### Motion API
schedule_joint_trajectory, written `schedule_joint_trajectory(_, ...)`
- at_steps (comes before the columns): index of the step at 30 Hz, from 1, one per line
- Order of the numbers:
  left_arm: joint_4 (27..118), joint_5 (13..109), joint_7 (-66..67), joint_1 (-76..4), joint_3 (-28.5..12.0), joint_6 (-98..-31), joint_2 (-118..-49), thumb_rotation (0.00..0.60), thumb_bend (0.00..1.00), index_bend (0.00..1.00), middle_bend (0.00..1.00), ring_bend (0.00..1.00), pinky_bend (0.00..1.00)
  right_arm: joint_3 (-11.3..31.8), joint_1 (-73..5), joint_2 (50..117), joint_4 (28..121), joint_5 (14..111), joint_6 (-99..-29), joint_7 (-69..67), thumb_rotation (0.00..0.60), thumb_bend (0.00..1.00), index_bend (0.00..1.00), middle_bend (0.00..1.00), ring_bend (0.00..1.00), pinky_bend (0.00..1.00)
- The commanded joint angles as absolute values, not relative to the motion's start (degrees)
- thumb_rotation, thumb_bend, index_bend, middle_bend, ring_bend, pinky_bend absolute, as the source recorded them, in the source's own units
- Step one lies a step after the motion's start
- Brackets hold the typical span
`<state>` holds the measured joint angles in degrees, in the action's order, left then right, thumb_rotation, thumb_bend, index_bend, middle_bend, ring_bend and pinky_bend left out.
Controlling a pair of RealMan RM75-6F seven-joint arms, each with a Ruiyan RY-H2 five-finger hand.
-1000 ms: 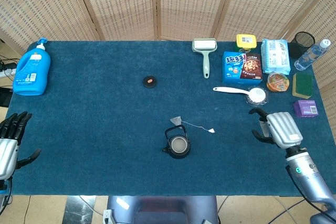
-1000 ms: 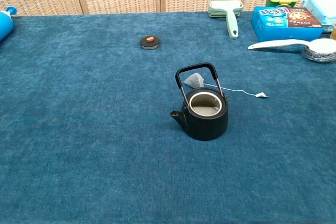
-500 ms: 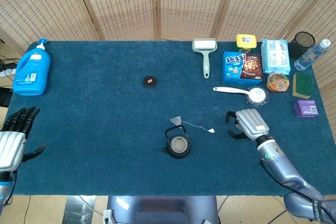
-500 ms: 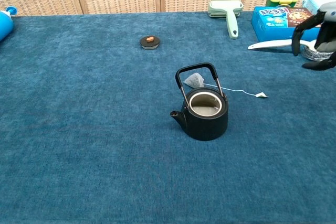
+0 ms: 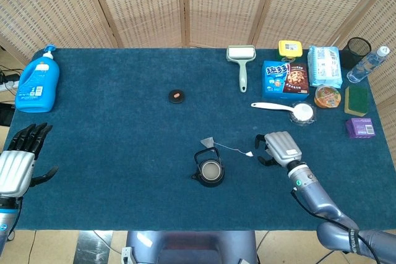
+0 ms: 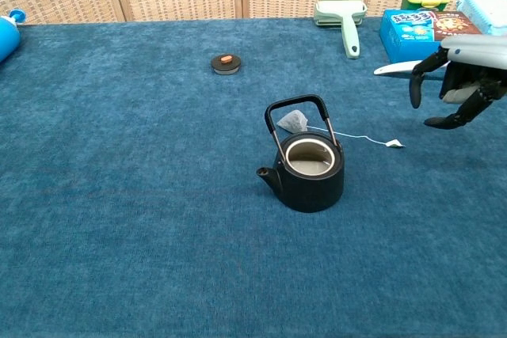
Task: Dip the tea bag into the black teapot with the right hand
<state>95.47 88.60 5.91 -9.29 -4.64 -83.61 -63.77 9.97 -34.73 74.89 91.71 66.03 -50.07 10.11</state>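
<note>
The black teapot (image 5: 210,171) (image 6: 307,168) stands lidless at the table's middle, handle upright. A tea bag (image 5: 208,143) (image 6: 292,122) lies flat just behind it, and its string runs right to a small white tag (image 5: 249,153) (image 6: 392,144). My right hand (image 5: 278,148) (image 6: 459,77) hovers just right of the tag, palm down, fingers spread and curled downward, holding nothing. My left hand (image 5: 17,160) is off the table's left front edge, fingers spread and empty; the chest view does not show it.
The teapot lid (image 5: 176,96) (image 6: 226,63) lies behind and left of the pot. A white spoon (image 5: 286,109), lint roller (image 5: 241,63), cookie box (image 5: 284,79) and other packages crowd the back right. A blue detergent bottle (image 5: 38,82) stands at the far left.
My right hand has moved left across the table from the right edge to just beside the string's tag. The left hand has barely moved. Teapot and tea bag have not moved.
</note>
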Motion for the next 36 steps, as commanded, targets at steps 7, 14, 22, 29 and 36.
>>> schedule_joint_trajectory(7, 95.0, 88.5, 5.2, -8.9, -4.3, -84.3, -63.5, 0.6, 0.24, 0.0, 0.06, 0.0, 0.09, 9.7, -37.3, 78.7, 89.7, 62.4, -48.7, 13.2, 0.6, 0.37, 0.48, 1.0, 1.0, 1.0)
schedule_joint_trajectory(14, 94.5, 88.4, 4.6, -8.8, -4.0, -84.5, -63.5, 0.6, 0.24, 0.0, 0.06, 0.0, 0.09, 8.9, -38.7, 80.8, 88.2, 60.3, -48.1, 15.4, 0.6, 0.37, 0.48, 1.0, 1.0, 1.0)
schedule_joint_trajectory(22, 94.1, 88.1, 4.0, -8.4, -3.7, -85.0, -63.4, 0.6, 0.24, 0.0, 0.06, 0.0, 0.09, 8.4, -39.5, 82.4, 86.3, 58.7, -48.0, 16.3, 0.6, 0.37, 0.48, 1.0, 1.0, 1.0)
schedule_joint_trajectory(29, 93.8, 88.0, 3.8, -8.4, -3.7, -85.1, -63.4, 0.6, 0.24, 0.0, 0.06, 0.0, 0.09, 8.1, -39.4, 83.1, 85.0, 58.3, -48.4, 15.9, 0.6, 0.37, 0.48, 1.0, 1.0, 1.0)
schedule_joint_trajectory(36, 93.4, 87.8, 3.4, -8.4, -3.7, -85.1, -63.7, 0.6, 0.24, 0.0, 0.06, 0.0, 0.09, 7.8, -39.8, 83.5, 84.4, 57.7, -48.4, 16.5, 0.6, 0.4, 0.48, 1.0, 1.0, 1.0)
